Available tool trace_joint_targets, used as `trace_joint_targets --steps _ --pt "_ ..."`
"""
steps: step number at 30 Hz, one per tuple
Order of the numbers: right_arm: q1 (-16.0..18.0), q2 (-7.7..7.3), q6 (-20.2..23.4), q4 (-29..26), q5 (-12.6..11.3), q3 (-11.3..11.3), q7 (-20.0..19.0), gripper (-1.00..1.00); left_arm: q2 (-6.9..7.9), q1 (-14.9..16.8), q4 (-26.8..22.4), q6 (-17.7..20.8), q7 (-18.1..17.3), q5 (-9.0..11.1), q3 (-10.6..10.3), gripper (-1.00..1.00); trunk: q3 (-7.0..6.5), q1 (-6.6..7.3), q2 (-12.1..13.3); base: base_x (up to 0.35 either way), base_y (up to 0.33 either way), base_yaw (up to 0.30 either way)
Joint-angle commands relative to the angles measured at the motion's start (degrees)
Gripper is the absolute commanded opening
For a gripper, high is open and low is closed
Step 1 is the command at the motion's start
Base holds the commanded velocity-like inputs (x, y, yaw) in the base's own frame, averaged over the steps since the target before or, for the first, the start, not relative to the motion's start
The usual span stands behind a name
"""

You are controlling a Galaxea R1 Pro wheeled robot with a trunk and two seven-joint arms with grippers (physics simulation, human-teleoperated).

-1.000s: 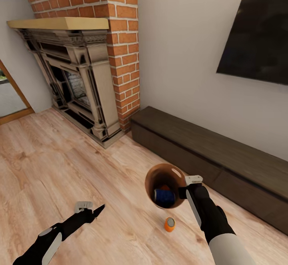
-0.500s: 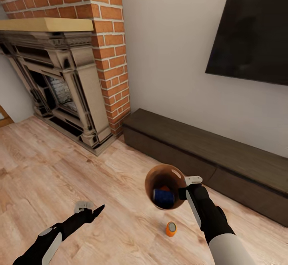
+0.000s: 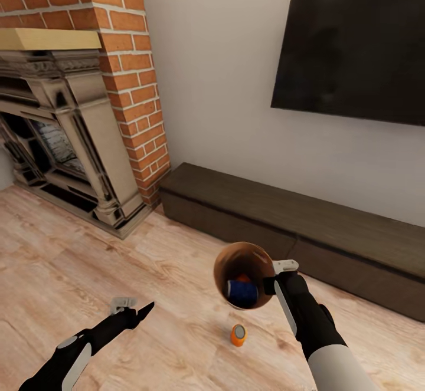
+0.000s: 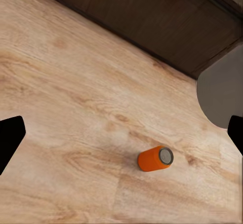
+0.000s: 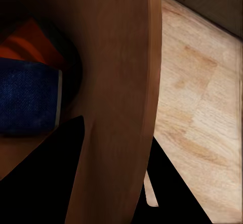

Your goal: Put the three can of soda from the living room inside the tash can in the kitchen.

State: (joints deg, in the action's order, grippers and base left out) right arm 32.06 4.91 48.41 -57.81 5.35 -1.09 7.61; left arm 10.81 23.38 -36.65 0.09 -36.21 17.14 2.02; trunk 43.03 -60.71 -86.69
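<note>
My right gripper (image 3: 277, 277) is shut on the rim of the trash can (image 3: 223, 261) and holds it tilted above the floor, with its brown inside facing the head camera. Inside lie a dark blue soda can (image 3: 241, 292) and an orange one (image 3: 242, 278). In the right wrist view the bin wall (image 5: 121, 82) sits between my fingers, with the blue can (image 5: 28, 102) and the orange can (image 5: 25, 41) behind it. A second orange can (image 3: 238, 334) stands upright on the wood floor below the bin. My left gripper (image 3: 137, 307) hangs open to its left; its wrist view shows that can (image 4: 154, 158).
A long dark low cabinet (image 3: 295, 214) runs along the wall ahead under a black TV (image 3: 354, 49). A brick chimney with an ornate fireplace (image 3: 65, 143) stands at the left. Pale wood floor (image 3: 88, 249) stretches between me and them.
The whole view has swung to the right: the fireplace slid left and more of the TV shows. Both arms, the held bin and the cans in it keep their places.
</note>
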Motion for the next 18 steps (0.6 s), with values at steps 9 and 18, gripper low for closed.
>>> trace_joint_targets --steps 9,18 --pt "0.02 0.01 -0.07 -0.02 -0.52 -0.02 -0.06 -1.00 0.00 0.00 0.00 0.00 0.00 0.00 0.00 1.00 -0.30 0.00 0.00 0.000 0.000 -0.257" --pt "0.02 0.01 -0.07 0.37 -0.52 -0.05 -0.09 -1.00 0.00 0.00 0.00 -0.01 0.00 0.00 0.00 1.00 -0.60 0.00 0.00 0.000 0.000 -0.257"
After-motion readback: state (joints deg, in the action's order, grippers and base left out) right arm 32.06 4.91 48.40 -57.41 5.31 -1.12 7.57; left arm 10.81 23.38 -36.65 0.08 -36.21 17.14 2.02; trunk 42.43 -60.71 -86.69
